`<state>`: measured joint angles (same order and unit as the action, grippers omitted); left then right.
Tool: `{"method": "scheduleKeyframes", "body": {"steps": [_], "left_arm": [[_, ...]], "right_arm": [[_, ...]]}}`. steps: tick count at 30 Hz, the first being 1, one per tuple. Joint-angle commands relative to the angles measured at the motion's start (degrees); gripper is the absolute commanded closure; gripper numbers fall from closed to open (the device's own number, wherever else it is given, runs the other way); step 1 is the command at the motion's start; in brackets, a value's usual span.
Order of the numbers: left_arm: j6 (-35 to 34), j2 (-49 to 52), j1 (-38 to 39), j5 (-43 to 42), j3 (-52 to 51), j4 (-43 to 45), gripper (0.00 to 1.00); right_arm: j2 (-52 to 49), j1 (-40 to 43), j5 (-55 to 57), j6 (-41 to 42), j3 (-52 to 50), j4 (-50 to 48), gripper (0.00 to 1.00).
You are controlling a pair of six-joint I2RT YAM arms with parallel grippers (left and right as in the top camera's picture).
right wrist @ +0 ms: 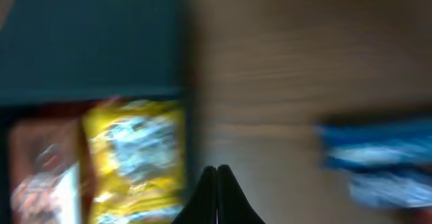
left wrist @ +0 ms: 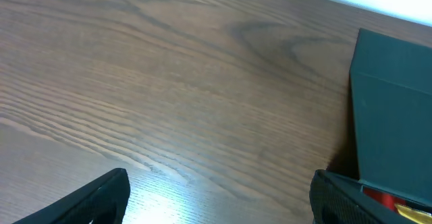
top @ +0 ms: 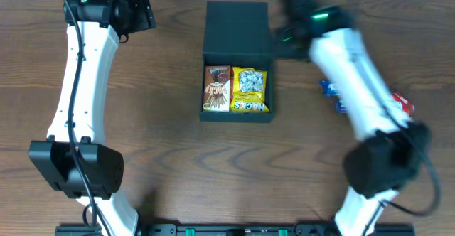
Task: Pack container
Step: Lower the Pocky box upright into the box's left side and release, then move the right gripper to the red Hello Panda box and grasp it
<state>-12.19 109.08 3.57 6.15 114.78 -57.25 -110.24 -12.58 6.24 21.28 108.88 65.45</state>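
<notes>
The dark teal-grey container sits mid-table with its flap lid laid open toward the back. Inside lie a brown snack packet and a yellow snack packet. My left gripper hangs open over bare wood at the far left, with the container lid off to its right. My right gripper is shut on nothing, hovering just right of the container by its lid; this view is motion-blurred, with the yellow packet to the left of the fingers.
Blue snack packets and a red one lie on the table to the right, partly under the right arm. The blue packets show blurred in the right wrist view. Both arm bases stand at the near edge.
</notes>
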Motion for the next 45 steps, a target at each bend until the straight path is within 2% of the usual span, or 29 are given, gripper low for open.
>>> {"method": "scheduleKeyframes", "body": {"steps": [1, 7, 13, 15, 20, 21, 22, 25, 26, 31, 34, 39, 45], "left_arm": [[-0.2, 0.0, -0.2, -0.2, 0.9, -0.3, 0.13], [-0.1, 0.1, -0.2, -0.2, 0.9, 0.2, 0.13], [0.0, 0.3, -0.2, 0.2, 0.9, 2.0, 0.13], [0.0, 0.3, -0.2, 0.3, 0.9, 2.2, 0.13], [0.0, 0.3, -0.2, 0.2, 0.9, 3.0, 0.13], [0.0, 0.3, -0.2, 0.2, 0.9, 3.3, 0.13], [0.0, 0.3, -0.2, 0.2, 0.9, 3.5, 0.13], [0.0, 0.3, -0.2, 0.2, 0.9, 3.8, 0.13], [0.0, 0.3, -0.2, 0.2, 0.9, 3.8, 0.13], [0.0, 0.3, -0.2, 0.2, 0.9, 3.0, 0.13], [0.0, 0.3, -0.2, 0.2, 0.9, 2.1, 0.13], [0.0, 0.3, -0.2, 0.2, 0.9, 1.2, 0.13], [0.0, 0.3, -0.2, 0.2, 0.9, 1.1, 0.13]], "right_arm": [[2.6, 9.3, 5.4, 2.8, 0.3, 4.4, 0.99], [5.6, 17.5, 14.7, -3.5, 0.2, 13.7, 0.99], [14.2, 20.3, 12.2, -4.1, -3.1, 12.7, 0.98], [19.9, 22.7, 12.2, -4.2, -7.3, 10.9, 0.98], [34.3, 32.0, 5.8, -4.9, -27.0, 0.9, 0.98], [36.0, 33.9, 4.1, -4.8, -31.8, -1.0, 0.91], [36.9, 34.9, 2.5, -4.0, -35.7, -2.4, 0.79], [35.9, 35.1, 0.4, 1.9, -43.3, -4.4, 0.13], [34.6, 35.1, 0.6, 4.7, -44.9, -4.7, 0.01], [27.0, 35.1, 4.5, 16.3, -45.9, -5.4, 0.01], [23.0, 35.1, 6.1, 15.5, -45.9, -7.8, 0.01], [17.4, 35.1, 8.3, 7.2, -45.9, -14.2, 0.01], [13.9, 35.1, 7.9, 5.1, -45.9, -21.6, 0.01]]}}
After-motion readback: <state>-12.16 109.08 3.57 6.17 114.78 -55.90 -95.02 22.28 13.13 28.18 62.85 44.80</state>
